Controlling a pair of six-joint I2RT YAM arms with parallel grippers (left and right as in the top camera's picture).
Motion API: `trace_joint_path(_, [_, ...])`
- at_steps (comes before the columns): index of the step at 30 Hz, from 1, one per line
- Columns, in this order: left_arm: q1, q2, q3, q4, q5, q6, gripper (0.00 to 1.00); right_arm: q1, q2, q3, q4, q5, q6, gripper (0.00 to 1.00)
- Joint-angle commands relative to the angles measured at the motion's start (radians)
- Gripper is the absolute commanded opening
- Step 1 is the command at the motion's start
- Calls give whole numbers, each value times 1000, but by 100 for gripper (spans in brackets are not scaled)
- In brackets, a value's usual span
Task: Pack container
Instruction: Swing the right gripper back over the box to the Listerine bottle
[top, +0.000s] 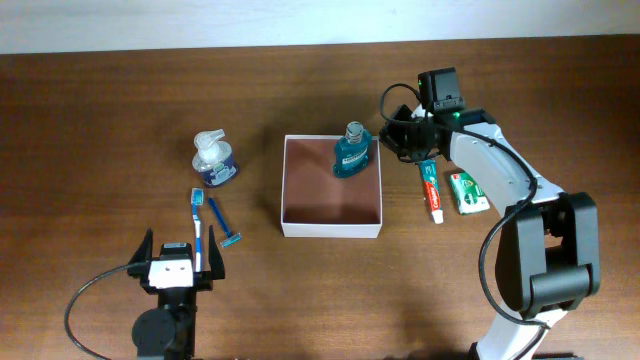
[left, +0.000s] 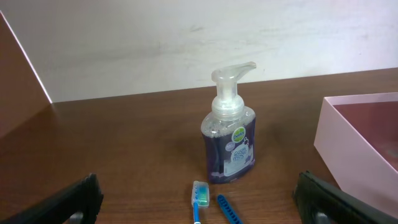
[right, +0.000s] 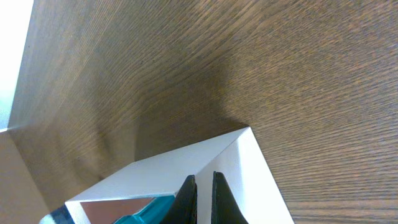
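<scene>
- the container (top: 333, 228) sits about mid-bench (top: 100, 100), a square shallow white box with a reddish-brown inside and no lid
- there's a teal mouthwash bottle (top: 349, 155) in the container's far right corner, and it looks upright from the overhead view, with its cap up against the far wall
- the right gripper (top: 388, 140) is just outside that same far right corner, with its arm reaching in from the container's right side
- in the right wrist view its fingers (right: 186, 198) are pinched together with only a thin slit between them and nothing in there, so it's closed on nothing
- the white corner of the container is right behind the tips and a bit of teal shows just beside them; can't tell if anything is actually touching
- the left gripper (top: 181, 255) is near the front edge of the bench, off the container's near left corner, and its jaws are spread wide with nothing in them
- a toothbrush (top: 198, 225) lies flat to the left of the container, with its handle end running below those open fingers
- a blue razor (top: 224, 225) lies just beside the toothbrush, on the side nearer the container
- a soap pump bottle (top: 213, 160) stands upright further back on the container's left, apart from it
- to the right of the container there's a toothpaste tube (top: 432, 190) lying flat, and a green and white pack (top: 467, 192) just beyond it
</scene>
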Motion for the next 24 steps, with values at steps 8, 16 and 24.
trace_joint_path(8, [6,-6,-5,-1,10,14,100,-5,3,-9,51,-51,-27,4])
trace_joint_path(16, [6,-6,-5,0,10,14,100,-61,-8,31,-2,-22,-418,17])
trace_joint_path(24, [6,-6,-5,0,10,14,100,-82,-46,265,-183,-3,-692,56])
